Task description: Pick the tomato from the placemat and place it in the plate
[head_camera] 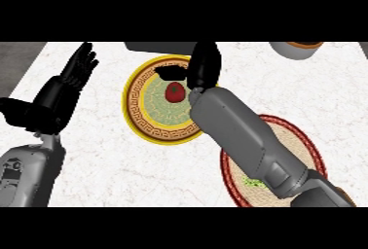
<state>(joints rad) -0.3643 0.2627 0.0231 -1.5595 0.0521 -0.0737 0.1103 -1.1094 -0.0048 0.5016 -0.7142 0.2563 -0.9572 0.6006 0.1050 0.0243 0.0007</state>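
Item under inspection: the tomato, red with a dark stem spot, lies in the plate, slightly above the plate's centre. It sits on the green patterned middle, well inside the yellow rim and the brown key-pattern band.

The right hand is over the upper right part of the plate, just beside the tomato. Its fingers point toward the far edge and appear extended, with the thumb reaching left over the plate's upper rim. No finger is curled round the tomato, and a small gap shows between hand and tomato. The grey right forearm runs diagonally from the lower right, covering the plate's right edge.

The placemat, round, woven tan with a dark red border, lies to the right of the plate and below it; the forearm crosses over most of it. A small green mark shows on the mat near the forearm's underside.

The left hand rests at the left of the table, fingers straight and up, holding nothing, well apart from the plate.

Two items sit at the far edge: a dark tray-like object and a grey bowl, both partly cut off.
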